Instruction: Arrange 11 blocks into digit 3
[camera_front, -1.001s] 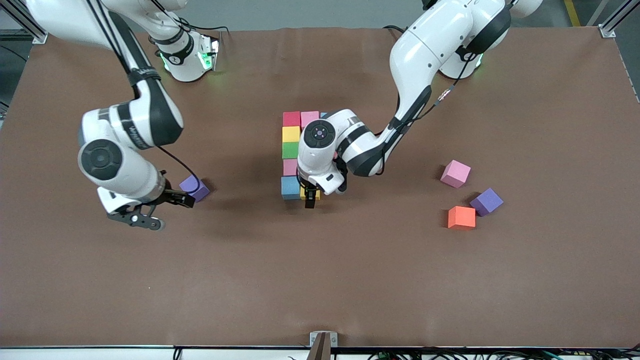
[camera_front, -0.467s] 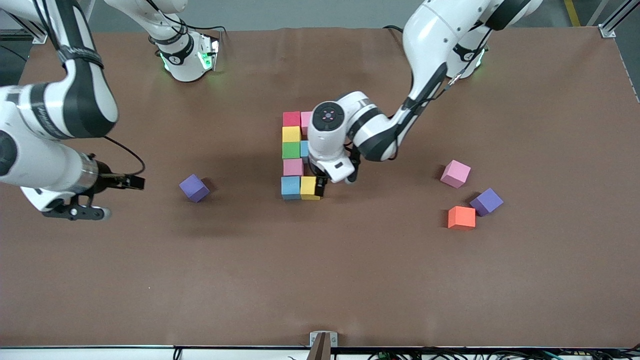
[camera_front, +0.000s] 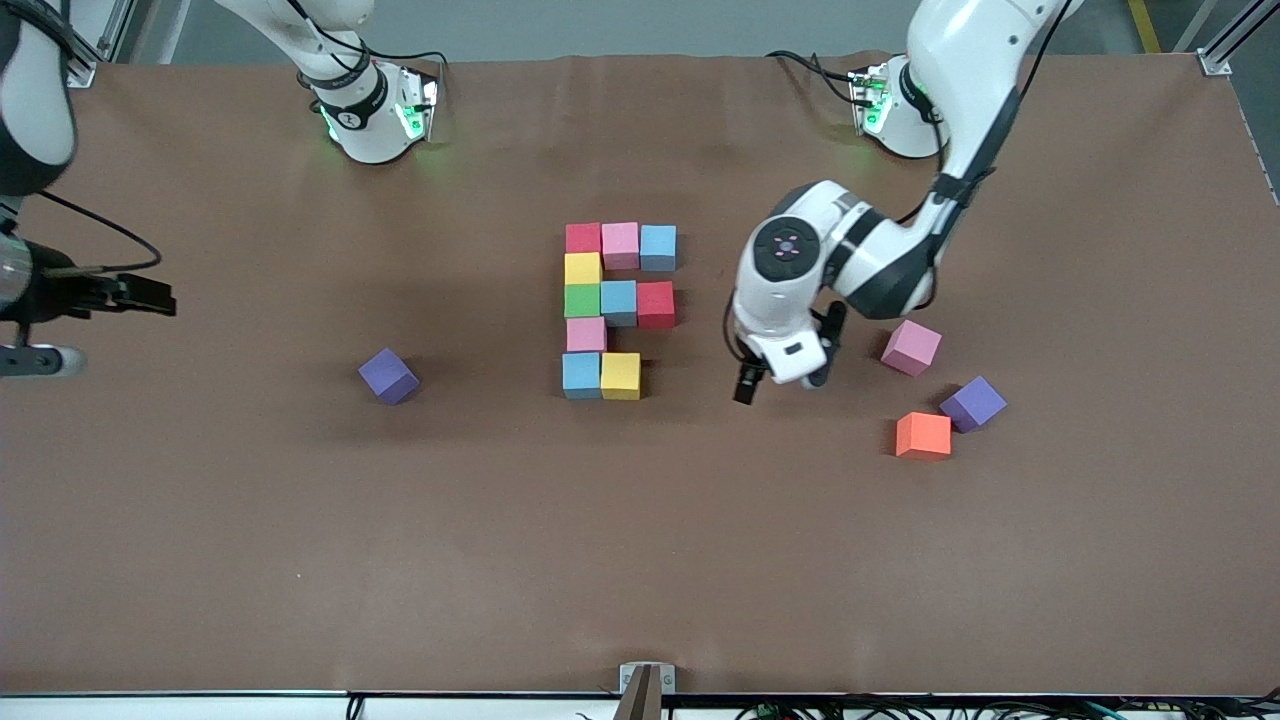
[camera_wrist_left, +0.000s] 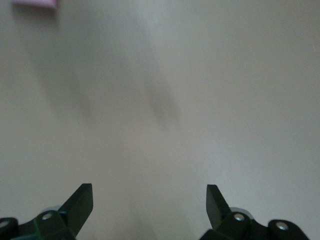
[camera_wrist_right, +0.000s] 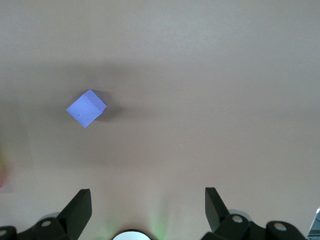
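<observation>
A brown table (camera_front: 640, 560) fills the front view, with both arm bases along its top edge. At the centre of the frame the digit 3 (camera_front: 618, 310) is partly built from ten cubes. The top row is red, pink and light blue, then a single yellow cube under the red. The middle row is green, light blue and red, then a single pink. The bottom row has only light blue and yellow, so its third place is bare. By my count one block is left, probably the orange cube (camera_front: 923, 435) at lower right of the frame. A loose pink cube (camera_front: 911, 347) and a purple cube (camera_front: 973, 403) lie near it, and another purple cube (camera_front: 388, 376) sits at centre-left.

The left gripper (camera_front: 783, 376) hangs empty with jaws wide over bare table, between the figure and the loose cubes. The right gripper (camera_wrist_right: 145, 210), also wide and empty, is still moving away at the frame's left edge.
</observation>
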